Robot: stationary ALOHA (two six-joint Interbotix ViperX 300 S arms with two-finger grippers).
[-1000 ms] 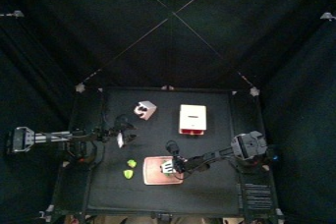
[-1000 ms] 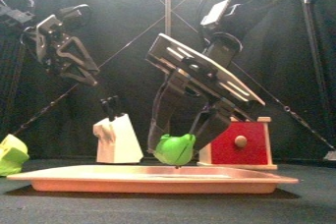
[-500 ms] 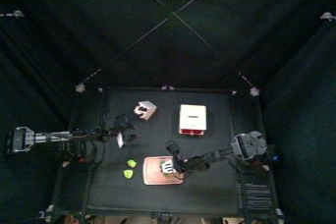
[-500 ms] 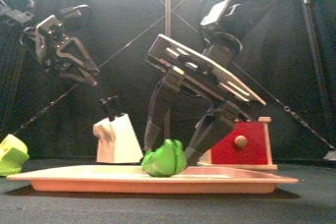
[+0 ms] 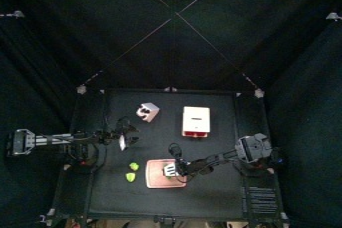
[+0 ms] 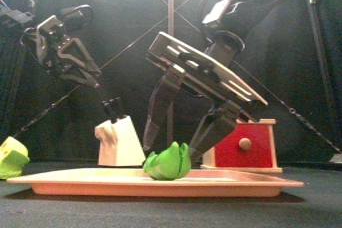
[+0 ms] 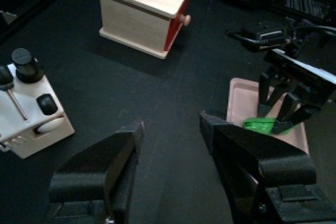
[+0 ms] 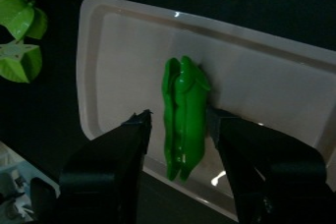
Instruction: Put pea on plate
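Observation:
The green pea pod (image 6: 168, 161) lies on the flat pinkish-beige plate (image 6: 80, 180), near its middle. My right gripper (image 6: 178, 153) hangs just over it, open, one jaw on each side of the pod, not gripping it. In the right wrist view the pod (image 8: 182, 115) lies lengthwise between my open jaws on the plate (image 8: 118, 41). In the top view the plate (image 5: 156, 176) is at the table's front, with the right gripper (image 5: 175, 168) over it. My left gripper (image 7: 171, 128) is open and empty, held to the plate's left (image 5: 120, 138).
A white-and-red box (image 5: 198, 120) stands behind the plate. A white toy block (image 5: 144, 112) stands at the back left. Other green pieces (image 5: 131, 172) lie on the table left of the plate; they also show in the right wrist view (image 8: 20, 36).
The right gripper has opened and let go of the pea pod. The pod has dropped from just above the plate onto it. The left arm has not moved.

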